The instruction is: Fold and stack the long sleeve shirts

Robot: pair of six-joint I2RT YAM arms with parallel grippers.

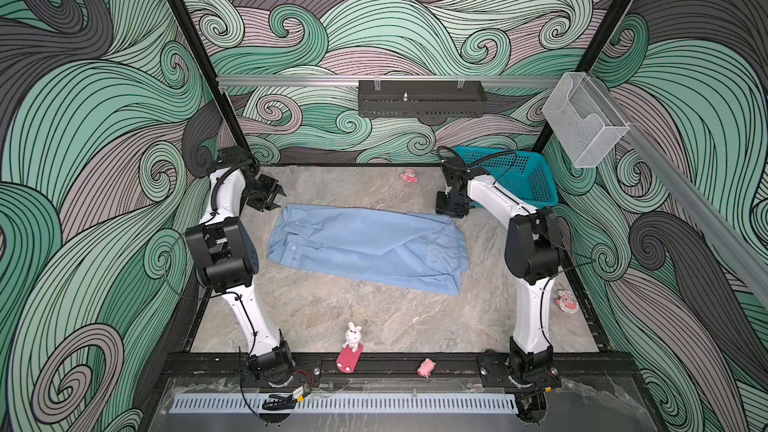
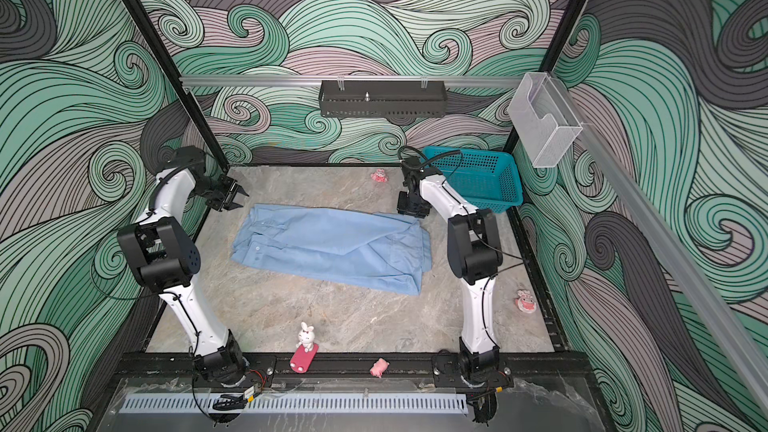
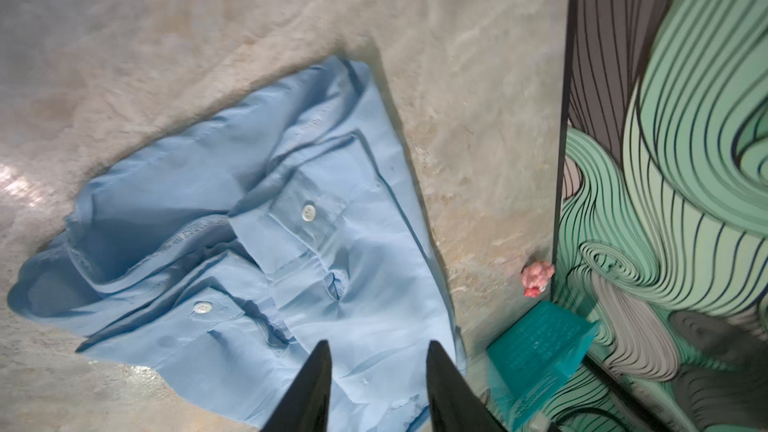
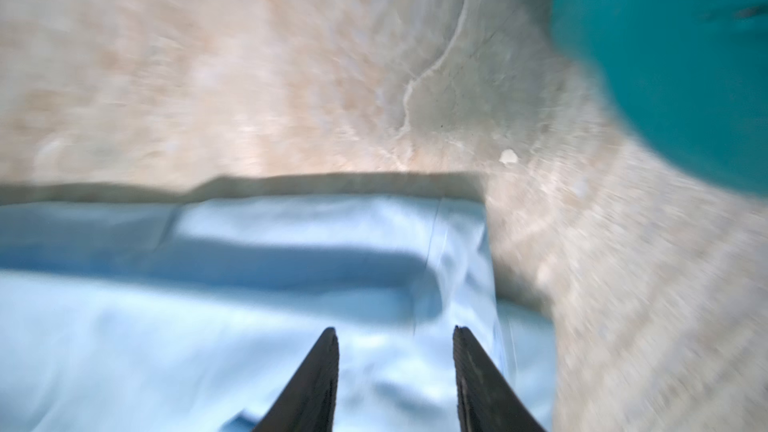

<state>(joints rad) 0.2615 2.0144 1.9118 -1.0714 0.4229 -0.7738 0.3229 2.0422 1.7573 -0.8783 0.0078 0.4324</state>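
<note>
Lying folded lengthwise between grippers: light blue woven button-up shirt (image 1: 365,247). Left gripper (image 3: 376,347) spread, empty. Right gripper (image 4: 395,332) spread, empty. Likely remaining: cross-fold, stacking.

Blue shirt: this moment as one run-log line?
shirt: folded into long band, flat on table | left gripper: open, empty, beside its left end | right gripper: open, empty, over its right end

Left gripper (image 3: 378,351) and right gripper (image 4: 394,330) stand parted
</note>
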